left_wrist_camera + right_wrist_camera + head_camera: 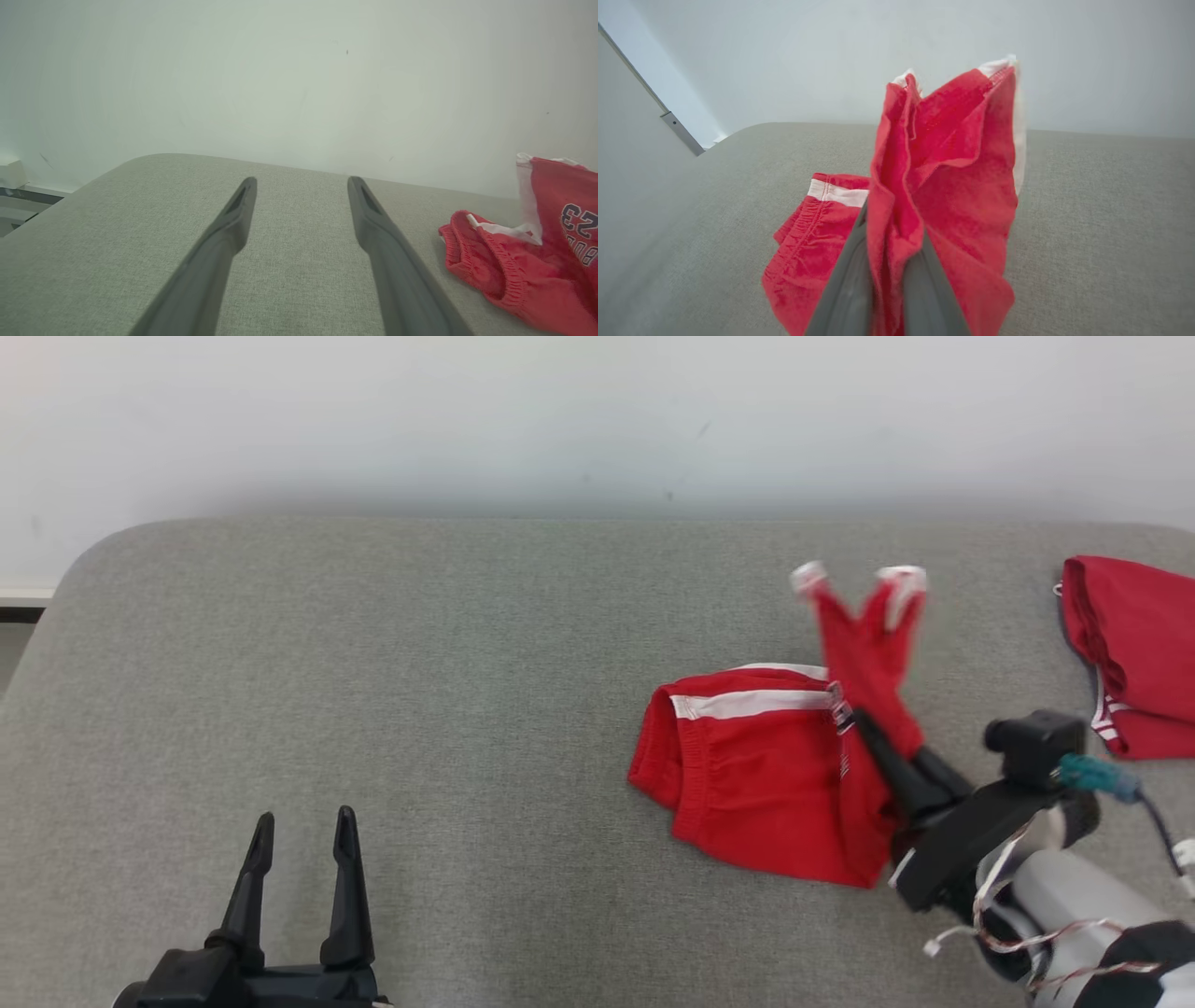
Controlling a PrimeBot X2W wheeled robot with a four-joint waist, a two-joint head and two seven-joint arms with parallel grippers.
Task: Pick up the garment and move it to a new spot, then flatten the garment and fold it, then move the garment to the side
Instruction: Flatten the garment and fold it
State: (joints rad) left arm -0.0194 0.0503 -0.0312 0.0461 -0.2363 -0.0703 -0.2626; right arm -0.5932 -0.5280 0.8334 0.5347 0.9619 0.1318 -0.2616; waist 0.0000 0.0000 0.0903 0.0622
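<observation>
Item count: two red garments, two claws, one grey tabletop (373, 644).

Garment (756, 765): red with white stripes; located right of centre on the tabletop; its elastic waistband end lies flat on the cloth surface; the other part is raised off the surface. Second garment (1134, 644): lies at the far right of the tabletop, well apart from the first and untouched by either claw.

Limits of view: the second garment is cut off by the right edge of the head view; the two white-edged ends at the top of the raised part are blurred there; the fingertips of the right claw (873, 733) are buried in red cloth; in the left wrist view the raised part carries a dark print, digits 23 reversed, with lettering below cut off by the frame edge.

Right claw: closed almost fully on a bunched fold of the garment; the cloth rises from between both fingers and stands above them.

Left claw (305, 814): spread to full width; holds nothing; sits at the lower left over bare tabletop, well apart from the garment.
</observation>
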